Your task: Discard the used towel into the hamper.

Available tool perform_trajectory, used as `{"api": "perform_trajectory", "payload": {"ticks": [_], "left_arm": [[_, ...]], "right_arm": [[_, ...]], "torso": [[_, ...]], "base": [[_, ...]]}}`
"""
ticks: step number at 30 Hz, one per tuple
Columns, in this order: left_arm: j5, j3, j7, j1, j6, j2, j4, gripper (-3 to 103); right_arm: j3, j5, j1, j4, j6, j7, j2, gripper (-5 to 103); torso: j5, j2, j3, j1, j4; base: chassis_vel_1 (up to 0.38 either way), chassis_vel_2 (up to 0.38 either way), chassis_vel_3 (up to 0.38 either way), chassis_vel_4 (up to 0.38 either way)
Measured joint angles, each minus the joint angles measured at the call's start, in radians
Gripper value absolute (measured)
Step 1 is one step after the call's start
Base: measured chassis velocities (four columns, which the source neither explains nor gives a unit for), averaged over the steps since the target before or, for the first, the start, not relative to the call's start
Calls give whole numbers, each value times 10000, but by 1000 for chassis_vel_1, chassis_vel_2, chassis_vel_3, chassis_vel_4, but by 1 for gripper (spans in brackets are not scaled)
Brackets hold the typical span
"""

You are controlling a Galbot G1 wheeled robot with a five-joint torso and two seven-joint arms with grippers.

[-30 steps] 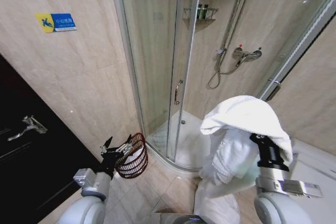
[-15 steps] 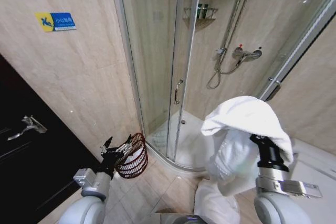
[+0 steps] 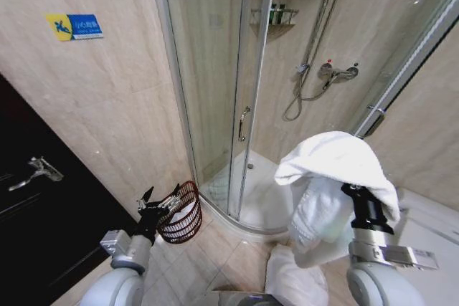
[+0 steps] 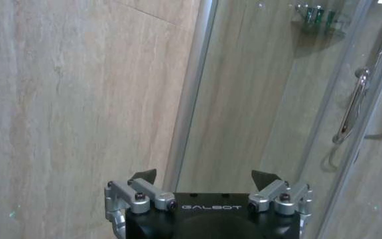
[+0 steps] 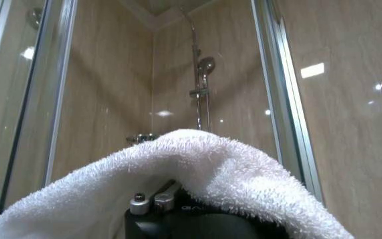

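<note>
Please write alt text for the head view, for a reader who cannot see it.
A white towel hangs over the raised right gripper beside a glass shower. The open left gripper is low, just before the hamper on the tiled floor.

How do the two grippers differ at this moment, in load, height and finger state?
The left gripper is empty, while the right gripper is draped under the white towel. The left gripper is held low beside the hamper; the right gripper is raised higher, in front of the shower enclosure. The left gripper's fingers are spread open; the right gripper's are covered by towel. Both point forward.
</note>
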Motion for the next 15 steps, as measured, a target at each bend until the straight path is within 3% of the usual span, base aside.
{"api": "perform_trajectory", "payload": {"ticks": [7,15], "left_arm": [[0,0,0,0,0,0,0,97],[0,0,0,0,0,0,-1,97]], "right_arm": [[0,59,185,-85,366,-32,-35,12],[112,68,432,-171,611,-199,-209,12]], "torso": [[-1,332,172,157,0],[0,444,240,206,1]], "base": [[0,0,0,0],[0,0,0,0]]}}
